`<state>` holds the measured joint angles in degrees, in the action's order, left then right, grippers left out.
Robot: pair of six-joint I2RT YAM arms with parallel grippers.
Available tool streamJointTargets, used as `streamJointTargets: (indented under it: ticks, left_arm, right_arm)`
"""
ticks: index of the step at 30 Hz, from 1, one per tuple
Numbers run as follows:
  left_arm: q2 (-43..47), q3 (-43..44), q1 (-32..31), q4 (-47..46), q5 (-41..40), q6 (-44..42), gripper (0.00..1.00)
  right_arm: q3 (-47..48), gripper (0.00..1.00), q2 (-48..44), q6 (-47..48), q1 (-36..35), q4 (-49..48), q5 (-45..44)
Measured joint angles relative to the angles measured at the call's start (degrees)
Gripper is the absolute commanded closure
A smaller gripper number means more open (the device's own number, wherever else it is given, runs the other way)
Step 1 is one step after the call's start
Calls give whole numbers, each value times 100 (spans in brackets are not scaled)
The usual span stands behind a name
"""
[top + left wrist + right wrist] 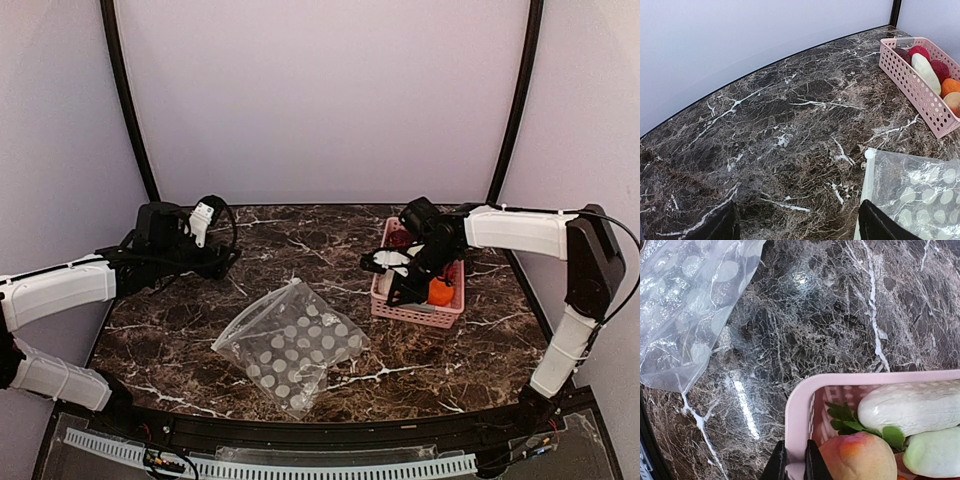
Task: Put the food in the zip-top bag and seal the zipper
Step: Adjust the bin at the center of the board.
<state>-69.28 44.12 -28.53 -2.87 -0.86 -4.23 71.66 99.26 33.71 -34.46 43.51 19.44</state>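
Right wrist view: right gripper (794, 452) pinches pink basket (865, 377) rim. Left gripper (799, 207) gapes wide, empty. Basket sits 3 o'clock of zip-top bag (290, 345).

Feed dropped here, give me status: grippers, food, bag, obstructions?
Left gripper open, beside bag. Right gripper shut on basket rim. Food in basket, bag empty. Nothing between them.

Left gripper (797, 221) wide, right gripper (793, 460) tight
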Motion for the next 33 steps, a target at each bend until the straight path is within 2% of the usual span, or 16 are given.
streamJointTargets:
  ticks: [8, 15, 16, 19, 21, 23, 27, 33]
  left_arm:
    - [-2, 0, -28, 0, 153, 7, 19]
    - [-4, 33, -35, 68, 321, 55, 20]
    - [-7, 59, -35, 96, 350, 66, 20]
    - [-24, 114, -35, 109, 431, 118, 20]
    - [-48, 127, -37, 120, 470, 162, 20]
    - [-79, 129, -37, 133, 472, 195, 20]
    - [-166, 227, -37, 341, 400, 452, 19]
    - [-282, 505, -37, 911, 527, 1147, 14]
  right_arm:
    - [-37, 94, -92, 387, -11, 70, -289]
    - [-546, 95, -573, 483, -11, 61, -494]
    - [-616, 92, -636, 481, -11, 66, -511]
    - [-684, 64, -721, 485, -11, 101, -525]
    - [-601, 53, -717, 409, -11, 197, -498]
    - [-363, 49, -710, 354, -11, 339, -407]
    - [345, 47, -726, 289, -11, 426, 28]
    - [503, 46, -994, 116, -11, 463, 535]
